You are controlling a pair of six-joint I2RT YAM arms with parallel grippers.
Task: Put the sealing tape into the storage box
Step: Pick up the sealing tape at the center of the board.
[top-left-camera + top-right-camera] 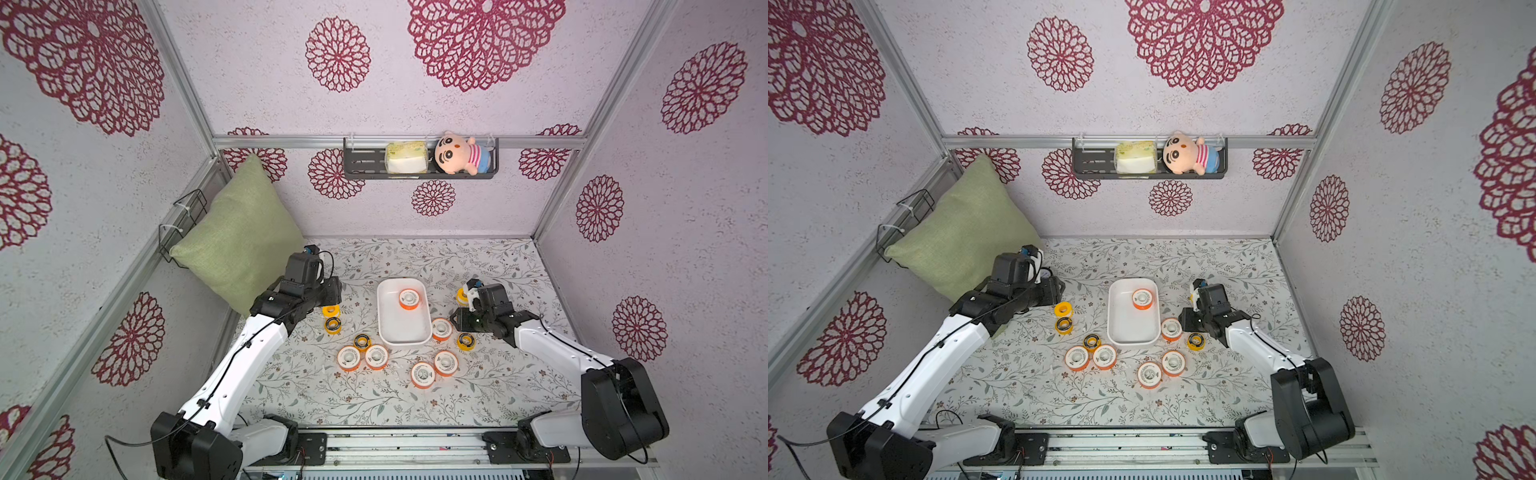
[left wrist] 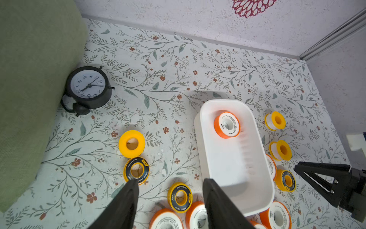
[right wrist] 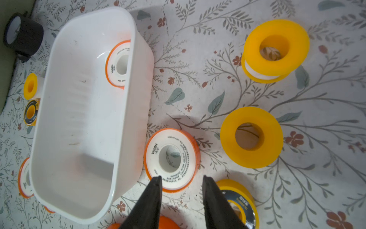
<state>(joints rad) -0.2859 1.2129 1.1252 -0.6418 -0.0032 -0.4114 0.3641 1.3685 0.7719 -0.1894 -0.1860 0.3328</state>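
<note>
You have a black alarm clock [image 2: 88,87] lying by the green cushion [image 1: 241,237] at the far left, well apart from the spools. On the back wall a dark shelf [image 1: 365,166] carries a pale packet [image 1: 406,157] and a plush doll [image 1: 457,153]. Nothing stands over the storage box [image 1: 399,328], which sits mid-table with one orange spool [image 1: 409,299] lying flat in its far end. Your left gripper [image 2: 170,181] hangs left of the box, jaws apart and empty. A black-faced spool [image 2: 136,170] lies just by one fingertip, a plain yellow spool [image 2: 131,143] lies beyond it, and a second black-faced spool [image 2: 179,197] shows between the fingers. Your right gripper [image 3: 182,177] is likewise parted and empty, its tips just short of an orange-rimmed spool [image 3: 171,158] that lies flat just beside the box's right wall. Two yellow spools [image 3: 251,136] lie further out on that side. Two pairs of orange spools [image 1: 349,358] rest nearer you. The table [image 1: 415,257] wears a pale leaf-and-flower print, and the walls are pale with crimson medallions.
</note>
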